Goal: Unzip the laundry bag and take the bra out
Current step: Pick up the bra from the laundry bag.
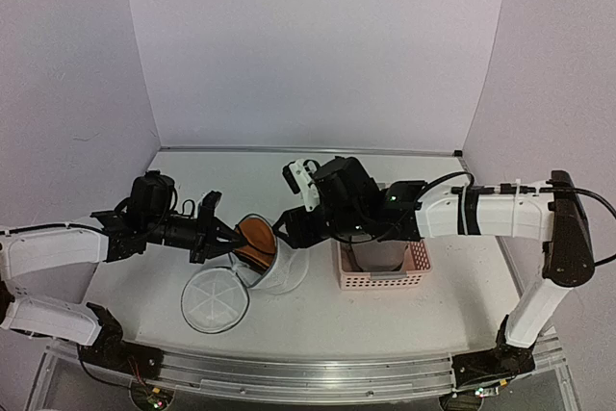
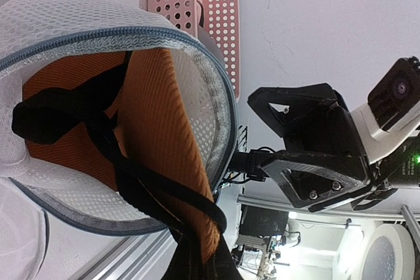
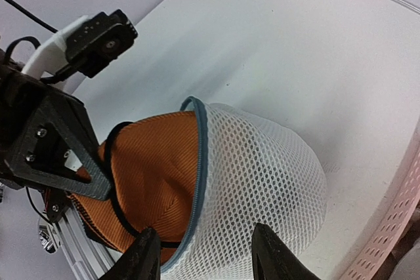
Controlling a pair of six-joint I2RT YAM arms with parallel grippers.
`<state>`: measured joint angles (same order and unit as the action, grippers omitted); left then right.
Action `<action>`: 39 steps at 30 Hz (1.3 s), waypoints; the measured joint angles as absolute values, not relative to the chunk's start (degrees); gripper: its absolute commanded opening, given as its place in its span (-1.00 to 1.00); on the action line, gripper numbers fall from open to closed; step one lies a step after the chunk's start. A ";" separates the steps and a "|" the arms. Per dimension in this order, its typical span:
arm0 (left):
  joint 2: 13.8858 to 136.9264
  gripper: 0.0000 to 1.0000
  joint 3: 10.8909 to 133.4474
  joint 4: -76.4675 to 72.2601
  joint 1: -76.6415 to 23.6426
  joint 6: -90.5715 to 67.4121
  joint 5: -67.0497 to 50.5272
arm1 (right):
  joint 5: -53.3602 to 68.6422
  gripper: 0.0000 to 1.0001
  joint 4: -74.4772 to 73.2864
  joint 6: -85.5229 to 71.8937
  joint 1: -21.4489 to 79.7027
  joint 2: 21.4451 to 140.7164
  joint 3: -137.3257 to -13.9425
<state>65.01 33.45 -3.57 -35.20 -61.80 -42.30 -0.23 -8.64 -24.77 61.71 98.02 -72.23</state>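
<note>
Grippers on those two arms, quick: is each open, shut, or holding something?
Left gripper: shut on the bra.
Right gripper: open, its fingers either side of the laundry bag rim.

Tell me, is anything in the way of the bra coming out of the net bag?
Nothing visible blocks it. The laundry bag is unzipped, its lid flopped onto the table, and the bra pokes past the open rim, pinched by the left tool. The right tool, jaws apart, straddles the rim at one side.
</note>
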 measured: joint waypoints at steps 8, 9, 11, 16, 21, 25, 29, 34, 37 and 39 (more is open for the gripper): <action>65.23 -1.00 33.45 -2.68 -35.22 -61.28 -42.00 | 0.25 -0.05 -11.55 -25.82 61.71 102.28 -75.64; 65.23 -1.00 33.45 -2.50 -35.20 -61.25 -41.91 | 0.51 -0.06 -11.88 -25.98 61.71 102.74 -76.20; 65.28 -1.00 33.45 -2.46 -35.20 -61.23 -41.87 | 0.86 -0.12 -12.10 -26.09 61.71 103.50 -77.36; 65.32 -1.00 33.45 -2.44 -35.22 -60.97 -41.87 | 1.19 -0.23 -12.25 -26.61 61.71 106.26 -80.18; 65.32 -1.00 33.45 -2.44 -35.22 -60.82 -41.89 | 0.69 -0.54 -12.95 -26.83 61.71 108.66 -80.53; 65.32 -1.00 33.45 -2.44 -35.22 -60.23 -41.91 | -0.58 -1.00 -13.61 -27.03 61.71 109.95 -80.53; 65.01 -1.00 33.54 -2.17 -35.22 -59.48 -41.91 | -2.13 -1.00 -14.11 -27.07 61.71 110.04 -80.49; 63.26 -1.00 35.99 1.41 -35.20 -56.77 -41.89 | -4.23 -1.00 -14.06 -27.14 61.71 110.04 -78.65; 61.80 -1.00 40.16 5.10 -35.20 -54.04 -41.85 | -5.17 -1.00 -14.35 -27.42 61.71 110.04 -77.14; 60.73 -1.00 43.94 7.27 -35.20 -52.16 -41.82 | -5.61 -1.00 -14.52 -27.59 61.71 110.06 -76.66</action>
<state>60.73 43.94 7.27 -35.20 -52.16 -41.82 -5.61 -14.52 -27.59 61.71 110.06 -76.66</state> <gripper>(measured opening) 0.035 0.015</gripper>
